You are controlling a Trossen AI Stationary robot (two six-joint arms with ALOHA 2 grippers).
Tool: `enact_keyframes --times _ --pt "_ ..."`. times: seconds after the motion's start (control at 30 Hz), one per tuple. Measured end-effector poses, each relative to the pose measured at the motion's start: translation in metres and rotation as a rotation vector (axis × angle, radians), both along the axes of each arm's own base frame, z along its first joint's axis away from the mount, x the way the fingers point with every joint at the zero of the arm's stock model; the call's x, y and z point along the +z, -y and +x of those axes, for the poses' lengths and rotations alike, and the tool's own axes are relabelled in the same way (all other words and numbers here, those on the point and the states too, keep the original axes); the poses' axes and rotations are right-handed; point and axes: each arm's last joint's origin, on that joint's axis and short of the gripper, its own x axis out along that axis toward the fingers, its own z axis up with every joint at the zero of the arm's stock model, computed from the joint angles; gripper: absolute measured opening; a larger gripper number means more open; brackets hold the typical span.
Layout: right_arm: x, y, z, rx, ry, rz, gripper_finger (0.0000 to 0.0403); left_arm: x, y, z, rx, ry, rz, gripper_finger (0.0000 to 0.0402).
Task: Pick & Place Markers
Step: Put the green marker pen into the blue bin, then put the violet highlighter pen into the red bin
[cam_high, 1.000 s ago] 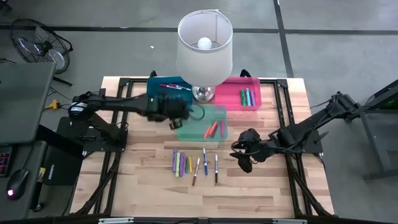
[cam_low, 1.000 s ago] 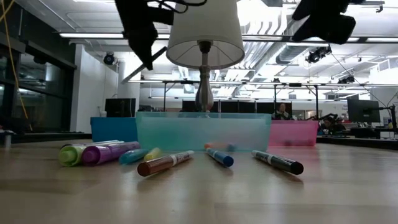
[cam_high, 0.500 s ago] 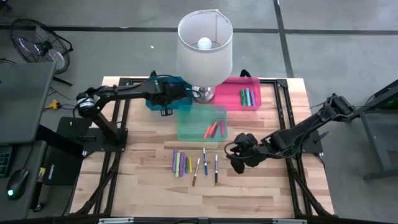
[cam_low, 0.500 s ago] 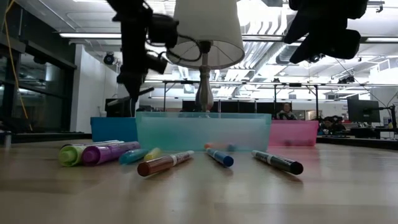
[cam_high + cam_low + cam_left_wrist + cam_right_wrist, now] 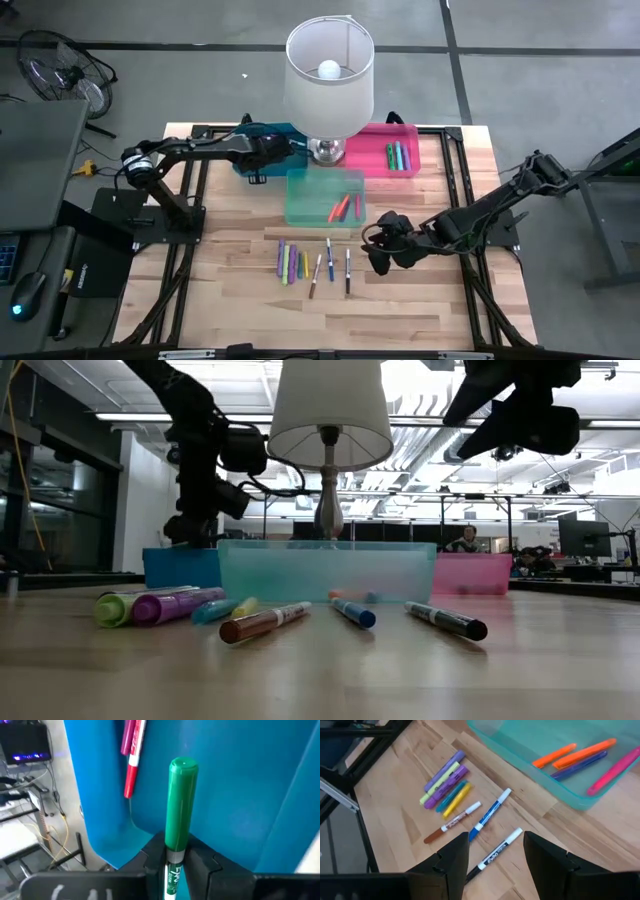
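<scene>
My left gripper [image 5: 176,862] is low over the blue bin [image 5: 282,132], at the table's far left, and is shut on a green marker [image 5: 180,805]. On that bin's floor [image 5: 240,795] lie a red and a purple marker [image 5: 132,755]. My right gripper [image 5: 495,855] hangs open above the wood, right of the row of loose markers [image 5: 310,265], which lie flat on the table. It touches none of them. In the low view my left gripper [image 5: 195,520] dips behind the blue bin's wall [image 5: 182,567]. My left gripper pinches the green marker between its two fingers at the white barrel [image 5: 171,872], just behind the green cap. The marker runs along the fingers, its cap end [image 5: 183,766] sticking out ahead of them. The fingers slant down from the table's left side. The marker hangs clear above the bin's floor.
A teal bin [image 5: 300,205] with orange and pink markers stands mid-table. A pink bin [image 5: 372,160] with green and blue markers stands at the far right. A lamp [image 5: 328,80] stands between the bins, its shade overhanging them. Bare wood lies along the near edge.
My left gripper has carried the green marker from over the teal bin's far left corner toward the table's far left, sinking into the blue bin and rolling as it went. My right gripper has rolled a little and edged toward the loose markers, staying open.
</scene>
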Motion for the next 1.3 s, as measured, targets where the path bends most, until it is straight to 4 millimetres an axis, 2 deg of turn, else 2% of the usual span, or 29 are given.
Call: enact_keyframes --times 0.3,0.7,1.07,1.17,1.3 --pt "0.001 0.000 0.001 -0.025 0.021 0.018 0.0177 -0.001 0.000 0.005 -0.093 0.019 -0.036 0.0053" --pt "0.001 0.000 0.001 -0.029 0.023 0.014 0.0177 -0.001 0.003 0.001 -0.084 -0.017 -0.075 0.0121" --pt "0.001 0.000 0.001 0.008 0.014 -0.029 0.0177 0.037 0.005 0.003 0.140 0.067 -0.172 0.0135" --pt "0.001 0.000 0.000 0.011 0.008 -0.035 0.0177 0.044 0.013 0.005 0.168 0.079 -0.206 0.0136" --pt "0.000 0.000 0.000 0.036 -0.010 -0.041 0.0177 0.049 0.034 0.006 0.175 0.061 -0.222 0.0136"
